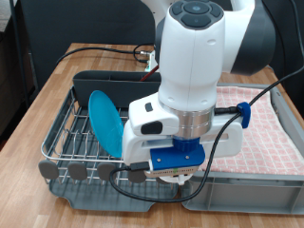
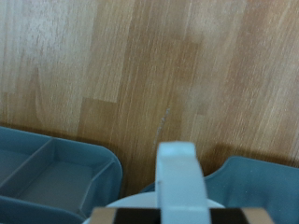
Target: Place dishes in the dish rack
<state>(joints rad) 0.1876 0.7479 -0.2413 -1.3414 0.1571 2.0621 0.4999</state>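
Observation:
The light-blue plate [image 1: 104,119] stands on edge in the silver wire dish rack [image 1: 59,133] at the exterior view's left. My gripper [image 1: 179,179] hangs low over the gap between the rack and the grey bin, its fingers mostly hidden by the hand. In the wrist view a white mug [image 2: 181,182] sits right at the gripper [image 2: 179,217], handle pointing outward and rim just showing, so the gripper looks shut on it. The wooden spoon is out of view.
The grey bin lined with pink checked cloth [image 1: 261,128] stands at the exterior view's right. The rack's dark cutlery holder [image 1: 100,81] sits at the back. Round grey discs [image 1: 71,171] line the rack's front edge. Cables run across the wooden table [image 1: 38,95].

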